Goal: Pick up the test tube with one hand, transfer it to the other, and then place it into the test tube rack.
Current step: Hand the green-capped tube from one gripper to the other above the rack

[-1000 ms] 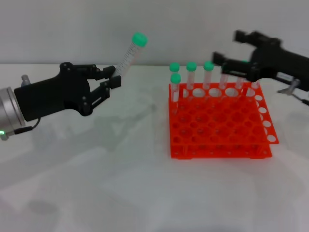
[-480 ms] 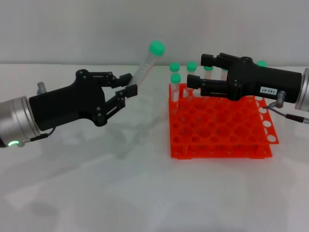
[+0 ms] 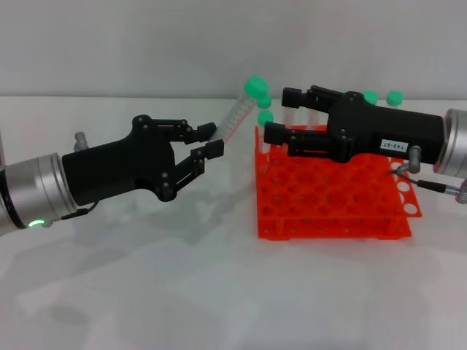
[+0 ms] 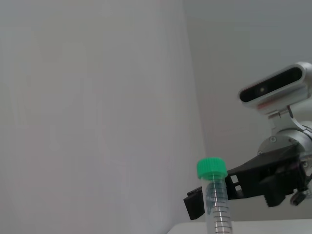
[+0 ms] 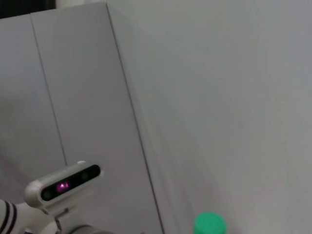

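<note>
— Handover is coming up, by the look of it. The left gripper (image 3: 206, 142) is pinching the test tube (image 3: 236, 115) by its lower end, fingers closed on it, and the tube is leaning up and toward the right with its green cap (image 3: 254, 86) at the top.

— And the right gripper (image 3: 279, 114)?

— It is hanging well above the test tube rack (image 3: 332, 191), fingers spread apart and pointing toward the tube. The capped end is sitting close to those fingertips, though I am not able to tell from the head view whether they are touching it. In the left wrist view the tube (image 4: 217, 204) is standing in front and the right gripper (image 4: 243, 187) is showing behind it.

— What is worrying you?

— Two things. The tube is tilting, so if the right fingers are closing off-centre they may be knocking the cap sideways and twisting the tube out of the left pinch. And if the left hand is letting go before the right has a firm hold, the tube is likely dropping onto the table (image 3: 182, 277) or against the other capped tubes (image 3: 265, 127) standing in the rack.

— Anything else?

— The right gripper is riding high over those standing tubes, so only a careless dip could be clipping them.
</note>
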